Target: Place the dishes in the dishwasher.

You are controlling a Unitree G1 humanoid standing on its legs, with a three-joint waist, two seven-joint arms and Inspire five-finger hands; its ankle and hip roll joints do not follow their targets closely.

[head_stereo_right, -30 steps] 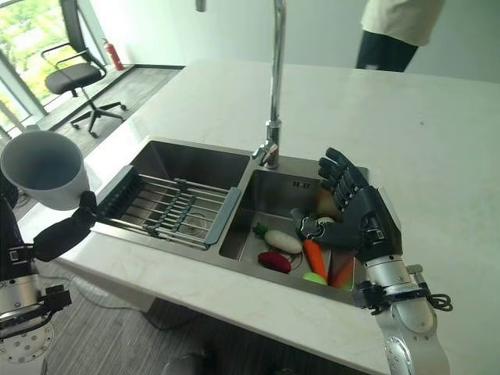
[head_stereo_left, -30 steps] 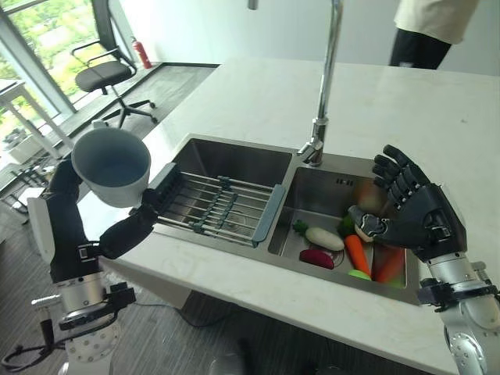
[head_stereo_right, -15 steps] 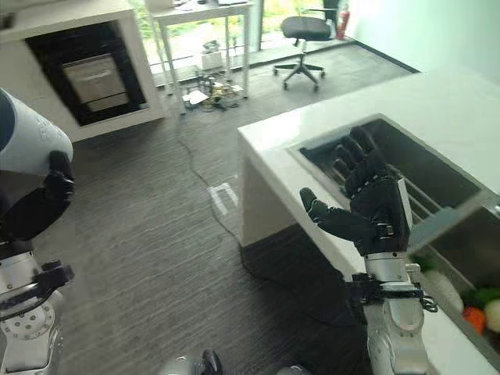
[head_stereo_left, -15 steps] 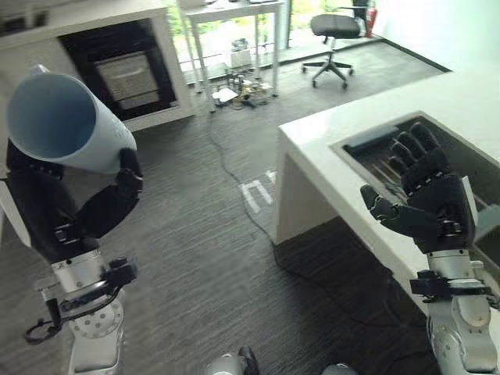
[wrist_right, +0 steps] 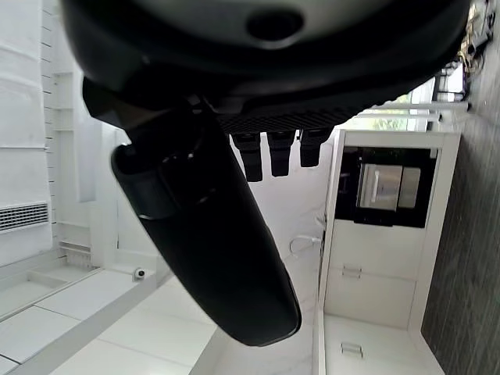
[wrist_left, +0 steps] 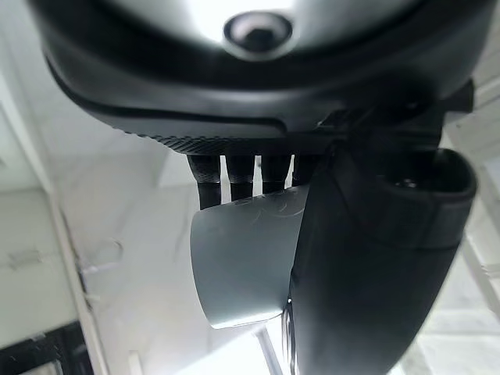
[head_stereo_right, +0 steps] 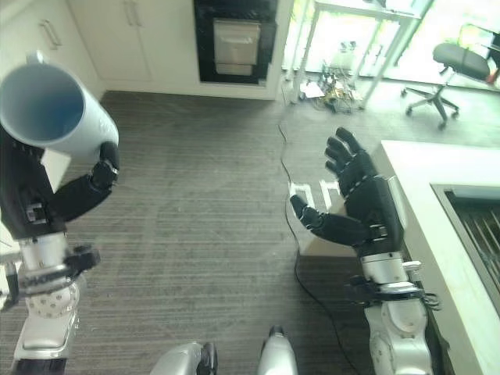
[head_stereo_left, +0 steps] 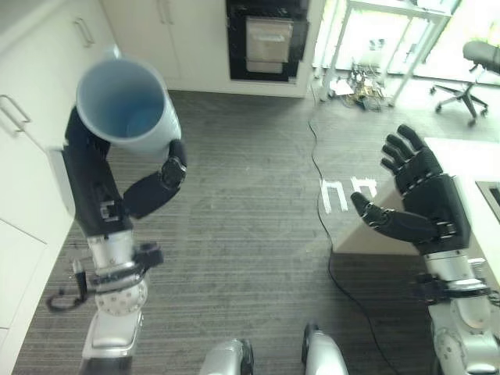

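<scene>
Left hand (head_stereo_left: 168, 173) raised at scene left, fingers and thumb curled round pale blue-grey cup (head_stereo_left: 129, 105), mouth tilted toward camera, above dark striped floor (head_stereo_left: 234, 234). White cabinets (head_stereo_left: 31, 94) at far left. Built-in black oven (head_stereo_left: 266, 39) far centre. Right hand (head_stereo_left: 426, 207) at right, empty, fingers spread wide, beside white counter corner (head_stereo_left: 484, 160).

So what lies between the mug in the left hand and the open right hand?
Nothing is held there: in the left eye view the stretch between the mug in the left hand and the right hand shows only dark striped floor with a black cable and white tape marks below.
</scene>
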